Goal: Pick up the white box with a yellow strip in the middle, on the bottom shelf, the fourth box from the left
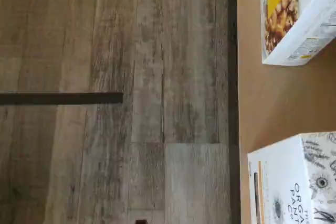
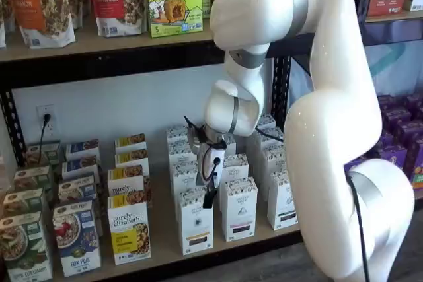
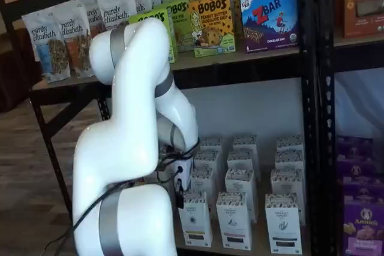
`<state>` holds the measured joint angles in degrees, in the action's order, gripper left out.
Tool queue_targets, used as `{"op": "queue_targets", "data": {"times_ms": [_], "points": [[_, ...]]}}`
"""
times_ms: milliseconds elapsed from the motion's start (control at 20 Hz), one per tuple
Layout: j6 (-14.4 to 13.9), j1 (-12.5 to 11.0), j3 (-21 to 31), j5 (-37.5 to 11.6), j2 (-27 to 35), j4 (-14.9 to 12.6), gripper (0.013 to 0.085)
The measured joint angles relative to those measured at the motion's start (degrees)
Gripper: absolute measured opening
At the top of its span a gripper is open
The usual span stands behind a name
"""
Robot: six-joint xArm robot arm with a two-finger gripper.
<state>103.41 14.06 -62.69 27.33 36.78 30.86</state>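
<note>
Black metal racking frames the pale wooden bottom shelf [image 2: 165, 255], where the tall white box with a yellow band [image 2: 196, 221] stands at the front edge. In front of it, near its top, hang the black fingers [image 2: 209, 197], side-on and partly hidden; they stand fully released, grasping nothing.

The arm [image 2: 330, 117] has a glossy, smooth white plastic-looking shell with grey bands. The bottom shelf [image 2: 165, 259] is matt pale wood in black metal racking [image 3: 309, 88]. The floor [image 1: 115, 98] shows weathered, grainy wood-look planks.

White box [image 2: 195, 221]: speckled top, yellow band.
</note>
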Motion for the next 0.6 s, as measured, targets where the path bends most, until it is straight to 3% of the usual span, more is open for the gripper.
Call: {"op": "queue_targets", "data": {"times_ms": [250,600], "points": [[0.8,-0.1,-1.7,1.1,1.4,0.9,0.085],[4.7,0.8,-2.8,-2.7,3.2,5.9,0.085]]}}
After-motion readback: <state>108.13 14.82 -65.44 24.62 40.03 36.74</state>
